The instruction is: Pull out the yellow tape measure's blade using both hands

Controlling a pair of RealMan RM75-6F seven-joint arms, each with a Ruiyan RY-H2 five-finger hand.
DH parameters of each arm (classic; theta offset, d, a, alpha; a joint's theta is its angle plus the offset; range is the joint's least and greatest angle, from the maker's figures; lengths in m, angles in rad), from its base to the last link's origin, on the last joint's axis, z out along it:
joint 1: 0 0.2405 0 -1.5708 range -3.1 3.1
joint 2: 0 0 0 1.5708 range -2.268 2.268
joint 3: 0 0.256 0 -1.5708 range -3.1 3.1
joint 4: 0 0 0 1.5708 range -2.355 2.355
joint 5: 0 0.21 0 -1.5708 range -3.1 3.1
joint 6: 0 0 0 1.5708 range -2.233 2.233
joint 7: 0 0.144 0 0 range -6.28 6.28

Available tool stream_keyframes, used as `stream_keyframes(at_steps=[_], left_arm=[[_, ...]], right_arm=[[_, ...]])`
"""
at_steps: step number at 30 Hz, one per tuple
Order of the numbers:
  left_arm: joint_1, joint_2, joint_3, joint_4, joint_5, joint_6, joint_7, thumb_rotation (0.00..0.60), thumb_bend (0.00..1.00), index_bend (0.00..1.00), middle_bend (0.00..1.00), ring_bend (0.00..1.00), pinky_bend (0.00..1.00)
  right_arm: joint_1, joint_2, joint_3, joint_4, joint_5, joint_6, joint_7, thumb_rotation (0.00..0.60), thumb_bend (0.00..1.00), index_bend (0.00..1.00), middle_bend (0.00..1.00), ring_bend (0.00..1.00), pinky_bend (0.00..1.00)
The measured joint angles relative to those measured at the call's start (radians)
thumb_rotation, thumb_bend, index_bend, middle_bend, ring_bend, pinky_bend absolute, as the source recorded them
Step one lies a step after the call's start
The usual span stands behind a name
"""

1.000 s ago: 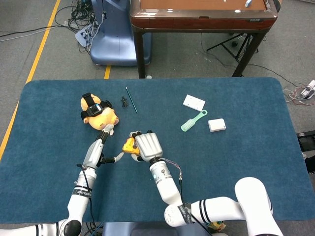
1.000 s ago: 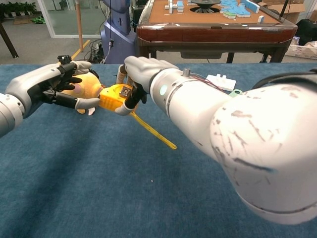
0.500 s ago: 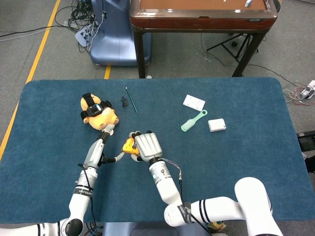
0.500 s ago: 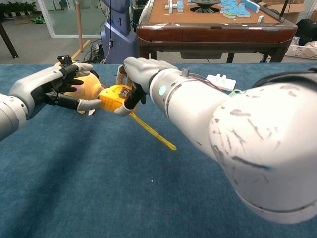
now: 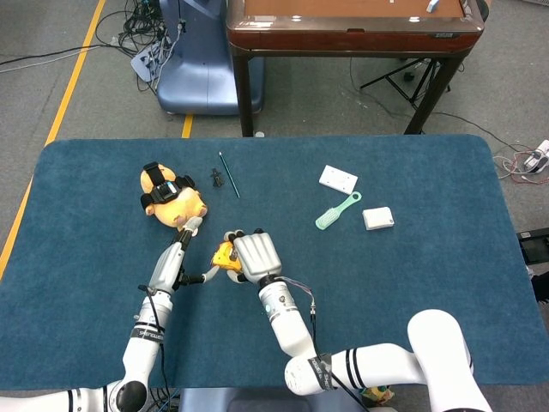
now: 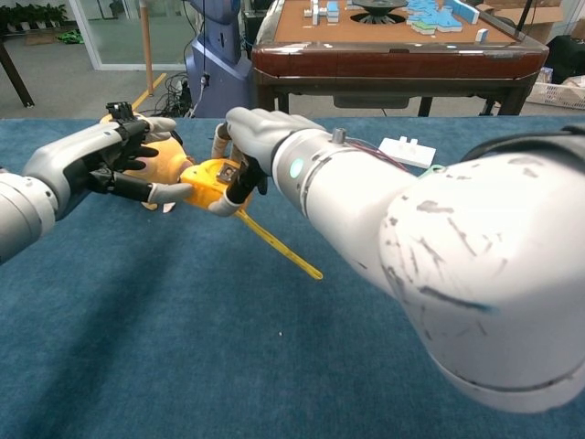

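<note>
The yellow tape measure [image 6: 210,180] is held above the middle left of the blue table; in the head view only a bit of its case [image 5: 225,253] shows. My right hand [image 6: 254,137] [image 5: 254,254] grips the case from the right. The yellow blade [image 6: 279,245] sticks out of the case toward the front right, its free end in the air above the cloth. My left hand [image 6: 102,160] [image 5: 177,255] is just left of the case with its fingers spread, and one fingertip [image 6: 174,191] touches the case's left side.
An orange plush toy [image 5: 171,196] with a black strap lies right behind my left hand. Farther back lie a thin pen [image 5: 228,174] and a small black clip [image 5: 217,178]. To the right are a white plate [image 5: 338,179], a green brush [image 5: 337,210] and a small white box [image 5: 377,218].
My left hand has crept slightly right, still spread at the case's left side. The right hand, case and blade have barely shifted.
</note>
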Motion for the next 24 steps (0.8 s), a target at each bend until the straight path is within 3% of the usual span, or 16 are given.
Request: stream_keyframes(at_steps=[24], left_arm=[[0.002, 0.007, -0.007, 0.008, -0.02, 0.013, 0.025, 0.6, 0.21, 0.0, 0.0, 0.0, 0.0]], right_arm=[[-0.024, 0.028, -0.025, -0.013, -0.014, -0.014, 0.021, 0.6, 0.67, 0.66, 0.66, 0.59, 0.29]])
